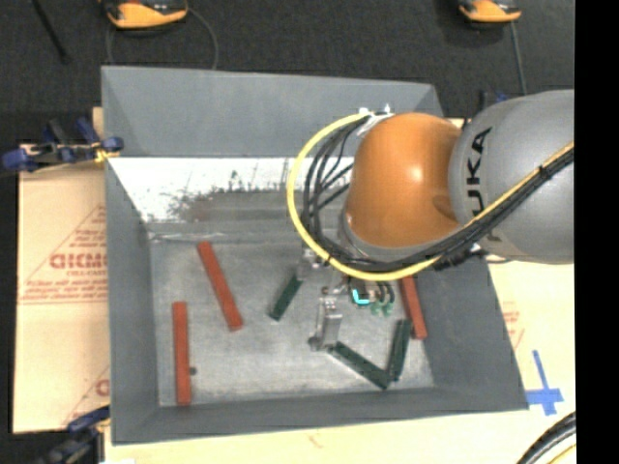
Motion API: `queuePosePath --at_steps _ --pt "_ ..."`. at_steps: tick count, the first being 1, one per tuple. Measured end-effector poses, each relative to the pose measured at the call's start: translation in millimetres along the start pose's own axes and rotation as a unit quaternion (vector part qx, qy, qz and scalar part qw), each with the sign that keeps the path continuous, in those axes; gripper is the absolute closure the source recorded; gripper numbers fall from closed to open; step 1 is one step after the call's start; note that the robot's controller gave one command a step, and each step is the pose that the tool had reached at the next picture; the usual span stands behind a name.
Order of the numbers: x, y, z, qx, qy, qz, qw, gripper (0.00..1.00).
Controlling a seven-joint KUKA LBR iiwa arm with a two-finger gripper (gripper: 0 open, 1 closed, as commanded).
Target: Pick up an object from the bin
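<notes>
Camera view: gripper low in grey metal bin, right of centre, tip just beside upper end of dark green flat stick near front wall. Grip state: cannot tell. Red-orange flat stick to its right.

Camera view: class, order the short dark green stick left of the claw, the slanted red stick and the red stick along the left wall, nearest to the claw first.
1. The short dark green stick, just left of the claw.
2. The slanted red stick, farther left.
3. The red stick along the left wall, far left.
</notes>
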State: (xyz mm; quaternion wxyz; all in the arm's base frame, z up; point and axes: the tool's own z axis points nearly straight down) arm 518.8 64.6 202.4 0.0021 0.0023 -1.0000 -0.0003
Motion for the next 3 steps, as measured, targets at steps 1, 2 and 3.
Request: queuePosePath --at_steps 1,2,3 --pt "-67.6 -22 134 0.001 -0.0033 -0.142 0.9898 0.00" --pt "-69.0 -21 131 0.000 -0.0057 -0.140 0.9901 1.00" --pt "-75.2 -28 0 0.002 -0.0060 -0.393 0.9197 1.00"
